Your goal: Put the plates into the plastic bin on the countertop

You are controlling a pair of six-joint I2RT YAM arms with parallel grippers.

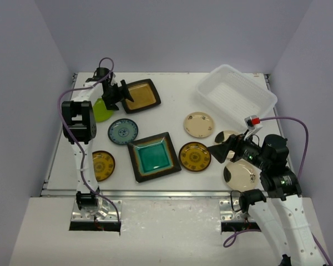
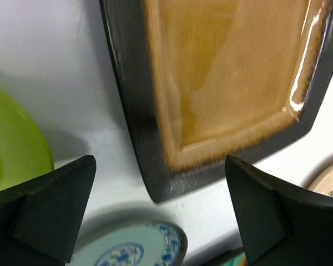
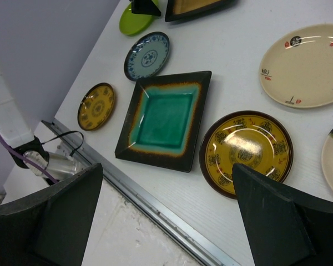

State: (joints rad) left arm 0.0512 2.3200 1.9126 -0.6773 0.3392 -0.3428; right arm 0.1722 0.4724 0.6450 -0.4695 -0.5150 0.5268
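Plastic bin (image 1: 237, 94): empty; plates (image 1: 154, 156): all on countertop (image 1: 172, 119); left gripper (image 2: 160, 166): fingers spread over amber square plate (image 2: 233, 83); right gripper (image 3: 167, 169): fingers spread, empty; task judged unstarted.

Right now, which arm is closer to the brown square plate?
Left. The left tool hovers at the brown square plate's edge; the right tool is far off, front right.
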